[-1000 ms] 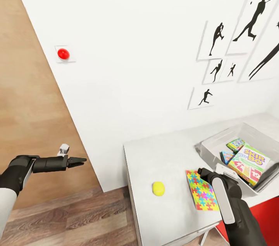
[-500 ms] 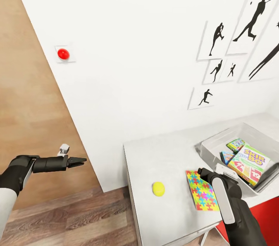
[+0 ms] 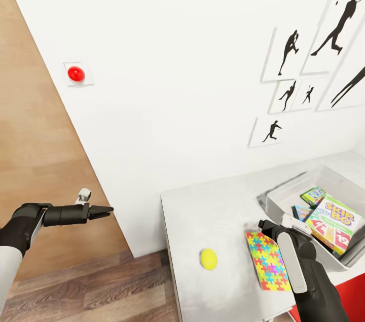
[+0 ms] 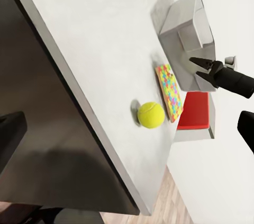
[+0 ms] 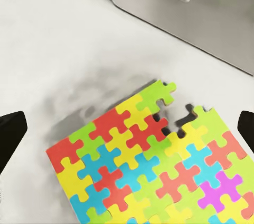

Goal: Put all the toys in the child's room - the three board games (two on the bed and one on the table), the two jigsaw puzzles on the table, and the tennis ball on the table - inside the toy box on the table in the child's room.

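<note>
Right gripper [image 3: 263, 224] hangs above the jigsaw puzzle [image 3: 267, 260], its jaws spread wide in the right wrist view with the puzzle [image 5: 153, 166] lying flat between the two dark tips, untouched. From the head camera the wrist body hides the puzzle's right edge and the near-left corner of the toy box [image 3: 284, 193]. Only one puzzle can be made out. The box runs off the right edge of the head view; inside lie the SKIP-BO game [image 3: 334, 223], a green-edged game [image 3: 314, 194] and a small blue game [image 3: 301, 212], half covered. The tennis ball [image 3: 208, 258] rests on the table [image 3: 213, 210], left of the puzzle. Left gripper [image 3: 104, 210] points right, level, far left of the table, holding nothing, jaws spread wide.
</note>
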